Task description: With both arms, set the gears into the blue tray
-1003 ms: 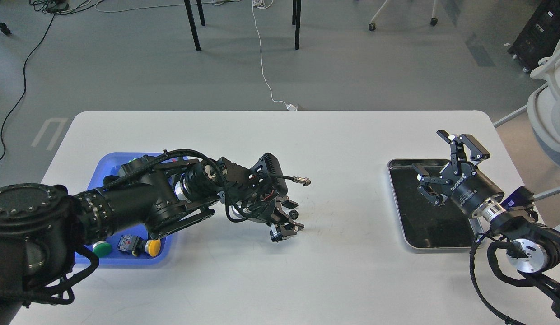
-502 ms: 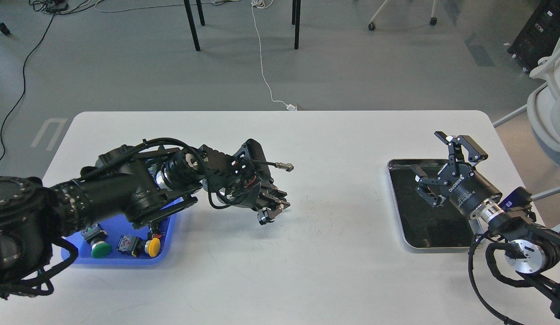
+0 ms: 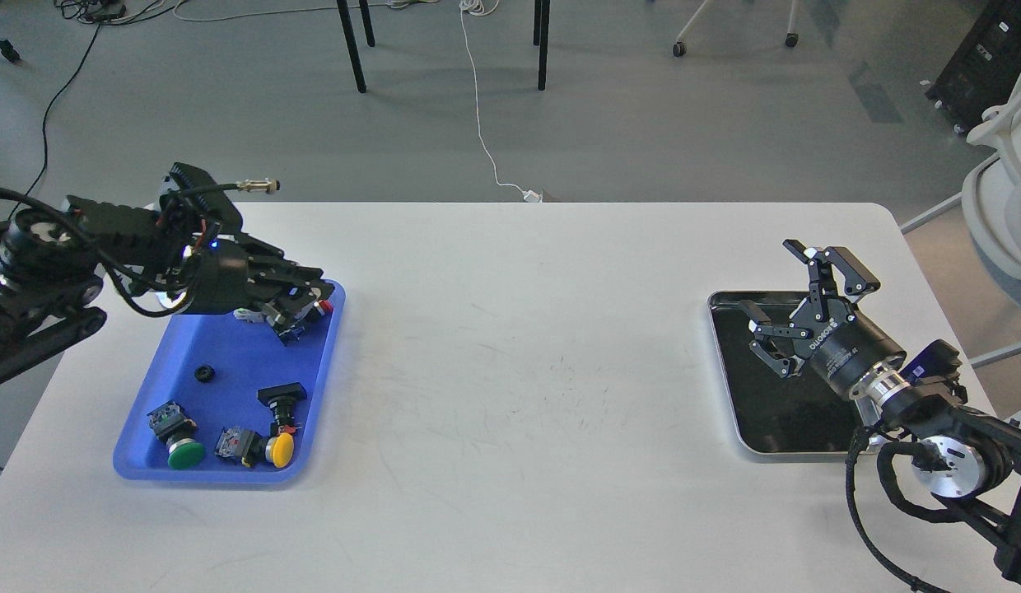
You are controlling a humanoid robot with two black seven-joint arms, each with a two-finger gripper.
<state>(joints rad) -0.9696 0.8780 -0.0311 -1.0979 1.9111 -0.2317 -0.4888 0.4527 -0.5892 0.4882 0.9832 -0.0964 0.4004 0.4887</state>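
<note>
The blue tray [image 3: 230, 350] lies at the table's left. One small black gear [image 3: 203, 373] rests on its floor, left of centre. My left gripper [image 3: 300, 317] hangs over the tray's far right corner, pointing right and down. It looks dark and bunched, so I cannot tell its fingers apart or see a gear in it. My right gripper [image 3: 770, 277] stands open above the far end of the silver tray [image 3: 794, 416] at the right, with nothing between its fingers. I see no gear in that tray.
Push-button switches lie in the blue tray: green [image 3: 182, 452], yellow [image 3: 281, 449] and black [image 3: 282, 394] near the front, and a red part [image 3: 326, 306] by my left gripper. Table legs, cables and a chair stand on the floor beyond the white table.
My left arm has swung from the table's middle leftward and back to above the blue tray's far right corner. My right gripper has shifted slightly left and stayed open.
</note>
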